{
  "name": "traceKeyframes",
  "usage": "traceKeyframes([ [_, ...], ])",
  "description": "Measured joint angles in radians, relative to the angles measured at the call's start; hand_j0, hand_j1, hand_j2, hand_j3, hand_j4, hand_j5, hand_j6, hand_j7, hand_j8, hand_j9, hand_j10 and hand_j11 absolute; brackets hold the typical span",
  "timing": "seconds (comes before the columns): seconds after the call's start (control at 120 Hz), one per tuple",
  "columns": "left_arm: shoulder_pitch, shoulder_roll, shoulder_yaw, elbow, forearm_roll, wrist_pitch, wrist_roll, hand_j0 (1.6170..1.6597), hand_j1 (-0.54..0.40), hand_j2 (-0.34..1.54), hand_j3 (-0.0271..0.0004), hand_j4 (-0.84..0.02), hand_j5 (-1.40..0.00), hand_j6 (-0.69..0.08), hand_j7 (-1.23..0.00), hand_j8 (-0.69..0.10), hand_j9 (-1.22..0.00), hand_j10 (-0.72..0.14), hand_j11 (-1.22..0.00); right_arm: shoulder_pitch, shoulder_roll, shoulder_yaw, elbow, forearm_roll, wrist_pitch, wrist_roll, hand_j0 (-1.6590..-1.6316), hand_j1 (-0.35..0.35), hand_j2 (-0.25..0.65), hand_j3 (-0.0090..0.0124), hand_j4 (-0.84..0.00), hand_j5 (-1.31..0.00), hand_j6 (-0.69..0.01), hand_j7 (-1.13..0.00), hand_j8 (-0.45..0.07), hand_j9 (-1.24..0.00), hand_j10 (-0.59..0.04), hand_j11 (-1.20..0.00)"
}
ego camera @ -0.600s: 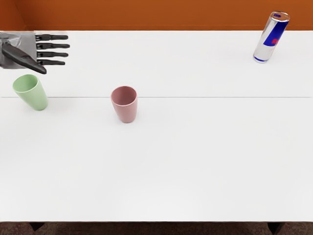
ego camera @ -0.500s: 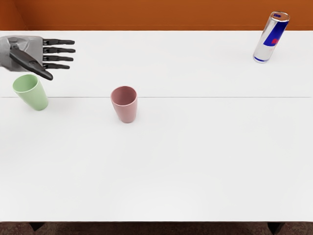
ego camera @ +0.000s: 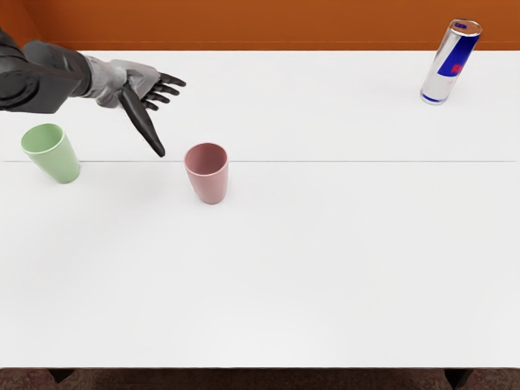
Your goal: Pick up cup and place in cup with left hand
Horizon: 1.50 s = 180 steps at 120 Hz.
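My left hand [ego camera: 166,119] reaches in from the picture's left edge over the far left part of the table, fingers spread and holding nothing. Its thumb points down toward the pink cup [ego camera: 210,180], ending a little up and left of that cup's rim without visible contact. The pink cup stands upright left of the table's middle. Below the left forearm, near the left edge, a green cup [ego camera: 55,158] also stands upright. Both cups have their openings facing up.
A silver and blue can [ego camera: 449,65] stands at the far right of the white table [ego camera: 284,268]. Behind the table's far edge is an orange wall [ego camera: 260,24]. A thin seam crosses the tabletop at the height of the cups.
My left hand has moved right and turned so that its thumb points down toward the pink cup; more of the forearm shows. Cups and can have stayed put.
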Motion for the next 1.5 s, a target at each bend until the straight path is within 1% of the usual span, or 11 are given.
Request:
traceKeyframes([
  [0.083,-0.038,-0.079,0.116,-0.008,0.033,0.130,-0.005,1.6581,0.330,0.00,0.0000,-0.017,-0.02,-0.018,-0.02,-0.018,-0.02,-0.017,-0.02,0.000,0.000,0.000,0.000,0.000,0.000,0.000,-1.6581,-0.349,0.000,0.0000,0.000,0.00,0.000,0.00,0.000,0.00,0.000,0.00],
  [0.2,-0.084,-0.170,0.238,-0.015,0.052,0.221,-0.012,1.6581,0.316,0.01,0.0000,-0.030,-0.04,-0.030,-0.04,-0.030,-0.04,-0.029,-0.04,0.000,0.000,0.000,0.000,0.000,0.000,0.000,-1.6581,-0.349,0.000,0.0000,0.000,0.00,0.000,0.00,0.000,0.00,0.000,0.00],
  [0.383,-0.109,-0.214,0.329,-0.059,0.061,0.283,-0.015,1.6581,0.300,0.01,0.0000,-0.043,-0.05,-0.044,-0.05,-0.044,-0.05,-0.043,-0.05,0.000,0.000,0.000,0.000,0.000,0.000,0.000,-1.6581,-0.349,0.000,0.0000,0.000,0.00,0.000,0.00,0.000,0.00,0.000,0.00],
  [0.667,-0.122,-0.272,0.403,-0.131,0.132,0.417,-0.017,1.6581,0.187,0.03,0.0000,-0.137,-0.18,-0.138,-0.18,-0.138,-0.18,-0.137,-0.18,0.000,0.000,0.000,0.000,0.000,0.000,0.000,-1.6581,-0.349,0.000,0.0000,0.000,0.00,0.000,0.00,0.000,0.00,0.000,0.00],
  [0.792,-0.122,-0.268,0.415,-0.169,0.160,0.439,-0.017,1.6581,0.072,0.06,0.0000,-0.223,-0.29,-0.223,-0.29,-0.223,-0.29,-0.222,-0.29,0.000,0.000,0.000,0.000,0.000,0.000,0.000,-1.6581,-0.349,0.000,0.0000,0.000,0.00,0.000,0.00,0.000,0.00,0.000,0.00],
  [0.9,-0.122,-0.266,0.419,-0.191,0.171,0.446,-0.016,1.6583,-0.115,0.14,0.0000,-0.293,-0.39,-0.294,-0.39,-0.295,-0.39,-0.294,-0.39,0.000,0.000,0.000,0.000,0.000,0.000,0.000,-1.6581,-0.349,0.000,0.0000,0.000,0.00,0.000,0.00,0.000,0.00,0.000,0.00],
  [0.958,-0.122,-0.265,0.424,-0.197,0.173,0.448,-0.016,1.6577,-0.154,0.15,0.0000,-0.330,-0.44,-0.331,-0.44,-0.285,-0.44,-0.329,-0.44,0.000,0.000,0.000,0.000,0.000,0.000,0.000,-1.6581,-0.349,0.000,0.0000,0.000,0.00,0.000,0.00,0.000,0.00,0.000,0.00],
  [1.075,-0.122,-0.259,0.430,-0.201,0.177,0.450,-0.016,1.6556,-0.151,0.19,0.0000,-0.387,-0.52,-0.383,-0.52,-0.263,-0.52,-0.349,-0.52,0.000,0.000,0.000,0.000,0.000,0.000,0.000,-1.6581,-0.349,0.000,0.0000,0.000,0.00,-0.001,0.00,0.000,0.00,0.000,0.00],
  [1.158,-0.130,-0.245,0.431,-0.205,0.172,0.450,-0.016,1.6543,-0.130,0.17,0.0000,-0.398,-0.56,-0.357,-0.57,-0.278,-0.56,-0.334,-0.56,0.000,0.000,0.000,0.000,0.000,0.000,0.000,-1.6581,-0.349,0.000,0.0000,0.000,0.00,0.000,0.00,0.000,0.00,0.000,0.00],
  [1.217,-0.144,-0.232,0.431,-0.209,0.169,0.450,-0.016,1.6542,-0.119,0.16,0.0000,-0.404,-0.58,-0.398,-0.59,-0.273,-0.58,-0.333,-0.58,0.000,0.000,0.000,0.000,0.000,0.000,0.000,-1.6581,-0.349,0.000,0.0000,0.000,0.00,0.000,0.00,0.000,0.00,0.000,0.00],
  [1.5,-0.182,-0.118,0.425,-0.267,0.162,0.445,-0.016,1.6541,-0.113,0.11,0.0000,-0.445,-0.61,-0.379,-0.62,-0.269,-0.62,-0.338,-0.61,0.000,0.000,0.000,0.000,0.000,0.000,0.000,-1.6581,-0.349,0.000,0.0000,0.000,0.00,0.000,0.00,0.000,0.00,0.000,0.00],
])
